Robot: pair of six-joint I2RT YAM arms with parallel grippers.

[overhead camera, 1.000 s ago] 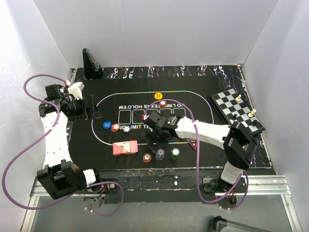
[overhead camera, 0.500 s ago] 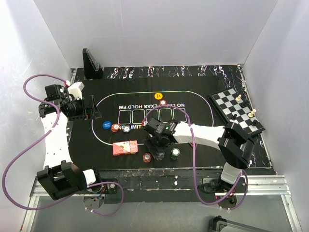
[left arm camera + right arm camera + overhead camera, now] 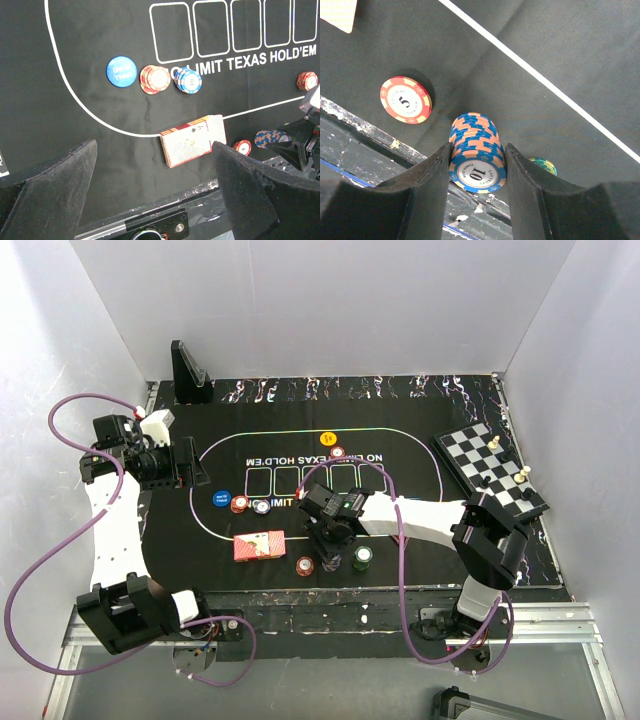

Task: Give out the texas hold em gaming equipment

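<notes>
Jaws first: the left gripper stands spread as wide as it goes with nothing between its fingers, hovering well to the left of the deck of red-backed cards and farther from the arm bases than the deck. The deck lies on the black mat, straddling the near curve of the white oval line.

Just beyond the deck, inside the oval, three things sit in a row. A flat blue chip is leftmost. A short red-and-white stack comes next, and just off its right side is a blue-and-white stack.

Right of the deck, outside the oval near the mat's front edge, lies a single red chip marked 5. Next to it is the right gripper. Its fingers are about half closed and pressed against both sides of the orange-and-blue chip stack, whose top chip reads 10. Whether that stack rests on the mat or is off it I cannot tell.

A green chip sits just right of the stack. Farther back than the deck and to its right, a yellow-orange chip and a red-and-white chip lie near the oval's far line. Well to the right of the deck a chessboard carries a few pieces.
</notes>
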